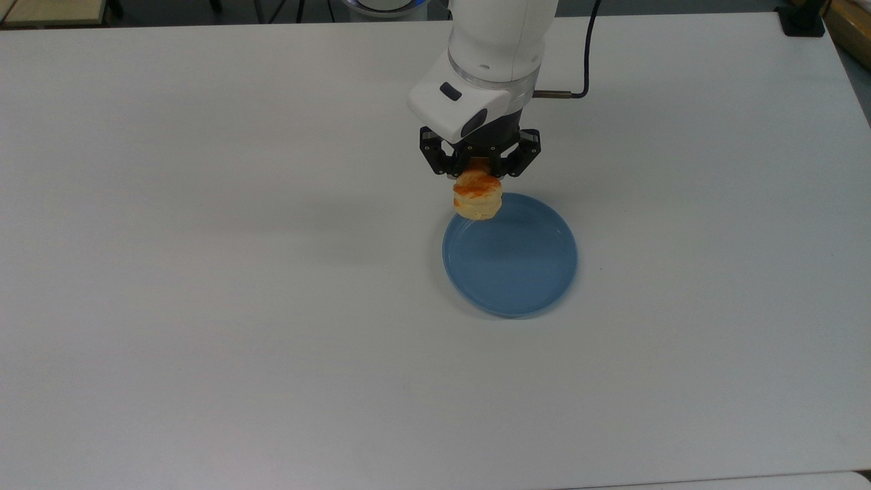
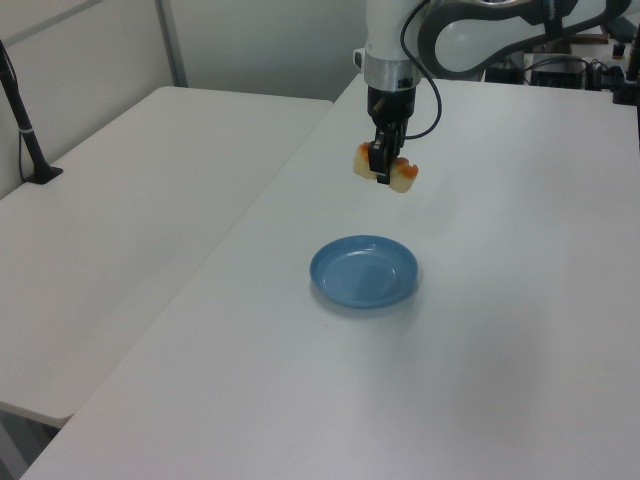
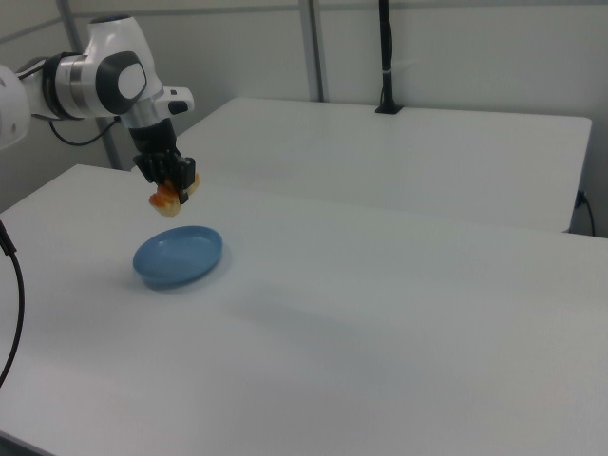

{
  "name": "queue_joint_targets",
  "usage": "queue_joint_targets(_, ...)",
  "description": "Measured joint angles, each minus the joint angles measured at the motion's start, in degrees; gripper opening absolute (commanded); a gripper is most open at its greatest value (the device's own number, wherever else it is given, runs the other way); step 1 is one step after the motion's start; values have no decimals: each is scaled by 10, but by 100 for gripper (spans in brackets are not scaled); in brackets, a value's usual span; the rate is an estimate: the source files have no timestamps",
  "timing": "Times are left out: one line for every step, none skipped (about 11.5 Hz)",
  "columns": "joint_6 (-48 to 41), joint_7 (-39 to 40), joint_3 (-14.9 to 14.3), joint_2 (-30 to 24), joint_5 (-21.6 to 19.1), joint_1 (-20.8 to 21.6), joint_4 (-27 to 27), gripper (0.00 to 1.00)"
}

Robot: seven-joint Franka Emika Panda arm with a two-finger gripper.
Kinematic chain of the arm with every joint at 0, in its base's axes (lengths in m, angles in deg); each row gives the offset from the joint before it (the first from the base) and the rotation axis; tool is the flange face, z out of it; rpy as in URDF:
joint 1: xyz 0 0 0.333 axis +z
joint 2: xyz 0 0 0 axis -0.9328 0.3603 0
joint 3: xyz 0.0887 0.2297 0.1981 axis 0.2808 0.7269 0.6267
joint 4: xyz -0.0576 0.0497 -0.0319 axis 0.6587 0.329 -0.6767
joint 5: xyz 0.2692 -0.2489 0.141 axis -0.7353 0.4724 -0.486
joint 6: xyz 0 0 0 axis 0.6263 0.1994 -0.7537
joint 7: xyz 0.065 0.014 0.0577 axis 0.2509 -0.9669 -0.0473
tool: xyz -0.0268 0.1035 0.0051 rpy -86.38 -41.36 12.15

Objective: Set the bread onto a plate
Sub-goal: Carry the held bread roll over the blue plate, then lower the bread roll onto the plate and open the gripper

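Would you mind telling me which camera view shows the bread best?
The left view: the bread appears side-on, both ends sticking out past the end effector, well above the plate. The top view shows one end; the right view shows a small part.
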Motion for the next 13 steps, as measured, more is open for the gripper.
queue_joint_targets(2, -5, 0, 0, 0, 0, 3, 35)
queue_joint_targets(2, -9, 1, 0, 0, 0, 5, 35)
queue_joint_targets(2, -13, 1, 1, 0, 0, 5, 35)
queue_joint_targets(2, -18, 2, 3, 0, 0, 5, 35)
queue_joint_targets(2, -23, 2, 5, 0, 0, 5, 35)
queue_joint_targets(2, -24, 3, 9, 0, 2, 5, 35)
queue_joint_targets(2, -29, 3, 14, 0, 5, 5, 36)
queue_joint_targets(2, -36, 4, 23, 0, 8, 6, 36)
queue_joint_targets(2, -39, 4, 36, 0, 14, 8, 36)
queue_joint_targets(3, -42, 4, 53, 0, 20, 10, 36)
queue_joint_targets(5, -45, 5, 71, 0, 27, 11, 39)
queue_joint_targets(20, -51, 5, 88, 0, 34, 11, 44)
queue_joint_targets(34, -65, 5, 102, 0, 40, 12, 49)
